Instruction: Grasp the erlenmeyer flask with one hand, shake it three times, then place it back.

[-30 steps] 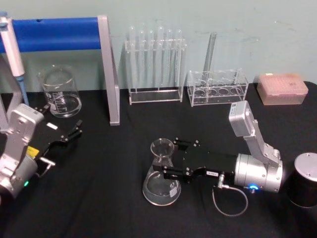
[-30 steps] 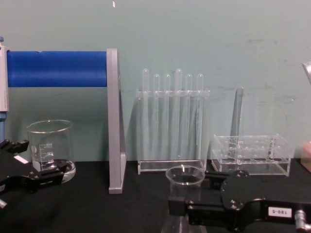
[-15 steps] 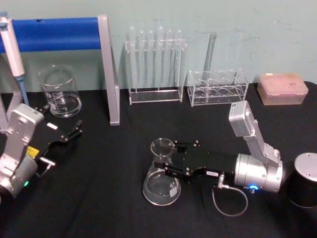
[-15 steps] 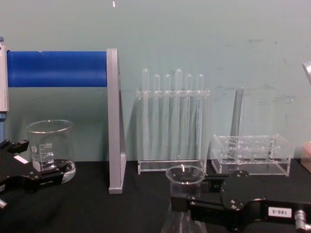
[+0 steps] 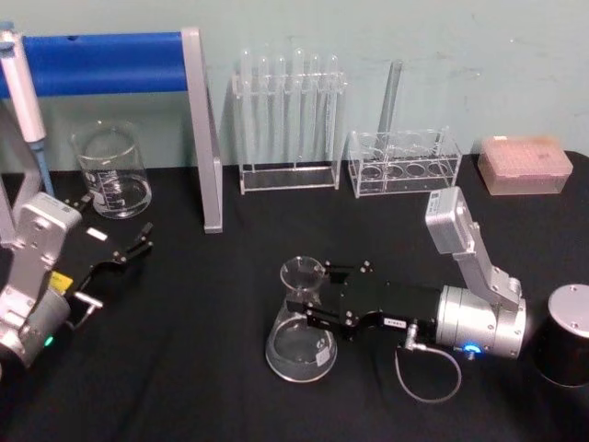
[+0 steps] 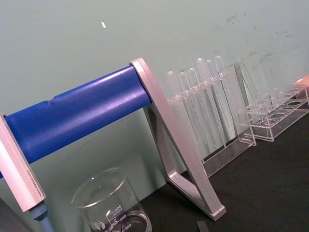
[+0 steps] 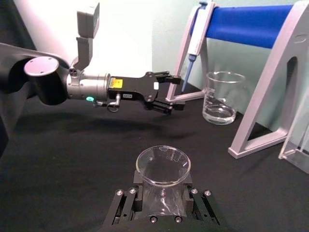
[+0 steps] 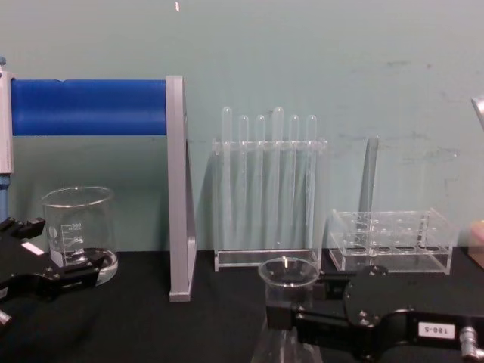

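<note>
Setting: a pale green wall (image 5: 479, 55) behind a counter (image 5: 184, 368) covered in black cloth.
Erlenmeyer flask (image 5: 300, 333): upright in the near middle of the counter, wide base down, flared rim up. The base touches the cloth.
Right tool (image 5: 319, 296): reaches in level from the right, its two fingers clamped on either side of the flask's neck just below the rim. The right wrist view shows the rim (image 7: 162, 166) sitting directly above the black fingers.
Left tool (image 5: 138, 244): hangs at the left, well apart from the flask, fingers spread with nothing between them.
Beaker (image 5: 112, 172): at the back left, just behind the left tool.
Stand: a blue bar (image 5: 101, 63) on a grey post (image 5: 204, 138), back left of the flask, with a pipette (image 5: 23, 87) hanging at its far left end.
Test tube rack (image 5: 287, 120): against the wall straight behind the flask, well apart, tubes upright.
Low clear rack (image 5: 405, 161): beside it on the right, holding one tall tube (image 5: 392, 92).
Pink box (image 5: 525, 164): at the back right.
Black cylinder (image 5: 566, 341): at the right edge, just beside the right arm's wrist.
</note>
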You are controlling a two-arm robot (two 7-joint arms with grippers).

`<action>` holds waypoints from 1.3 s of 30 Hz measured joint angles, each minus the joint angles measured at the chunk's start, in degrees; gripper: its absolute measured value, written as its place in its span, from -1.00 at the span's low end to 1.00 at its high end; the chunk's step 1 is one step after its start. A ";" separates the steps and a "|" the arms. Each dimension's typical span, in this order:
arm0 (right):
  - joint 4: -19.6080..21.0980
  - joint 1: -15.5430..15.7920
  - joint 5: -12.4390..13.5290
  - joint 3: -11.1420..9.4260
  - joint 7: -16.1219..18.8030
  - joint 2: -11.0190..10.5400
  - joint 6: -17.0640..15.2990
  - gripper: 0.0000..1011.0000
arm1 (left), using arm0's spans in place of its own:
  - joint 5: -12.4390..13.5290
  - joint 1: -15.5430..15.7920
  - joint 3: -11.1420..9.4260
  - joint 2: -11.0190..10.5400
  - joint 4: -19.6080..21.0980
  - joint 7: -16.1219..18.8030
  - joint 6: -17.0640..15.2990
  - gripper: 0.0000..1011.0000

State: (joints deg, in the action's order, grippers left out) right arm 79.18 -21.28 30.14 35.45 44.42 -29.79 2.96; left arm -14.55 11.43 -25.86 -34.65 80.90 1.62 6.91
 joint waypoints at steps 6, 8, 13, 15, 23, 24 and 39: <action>3.64 1.54 -0.27 -1.47 -4.06 -0.63 -0.75 -0.11 | 0.00 0.00 0.00 0.00 0.00 0.00 0.00 0.98; 5.66 2.28 -0.26 -2.39 -6.02 -0.79 -1.43 -0.11 | 0.00 0.00 0.00 0.00 0.00 0.00 0.00 0.98; 10.47 4.21 -0.20 -4.81 -11.43 -0.88 -3.67 -0.11 | 0.00 0.00 0.00 0.00 0.00 0.00 0.00 0.98; 12.81 5.40 -0.19 -6.33 -14.38 -0.79 -4.56 -0.11 | 0.00 0.00 0.00 0.00 0.00 0.00 0.00 0.98; 19.83 10.25 -1.17 -12.65 -26.26 0.73 -6.73 -0.11 | 0.00 0.00 0.00 0.00 0.00 0.00 0.00 0.98; 20.25 10.59 -1.28 -13.11 -26.96 0.93 -6.92 -0.11 | 0.00 0.00 0.00 0.00 0.00 0.00 0.00 0.98; 24.81 15.23 -6.04 -17.05 -37.24 4.25 -9.82 -0.11 | 0.00 0.00 0.00 0.00 0.00 0.00 0.00 0.98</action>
State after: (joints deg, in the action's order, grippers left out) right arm 103.99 -6.06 24.10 18.40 7.19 -25.54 -6.86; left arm -14.55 11.43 -25.86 -34.65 80.90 1.62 6.91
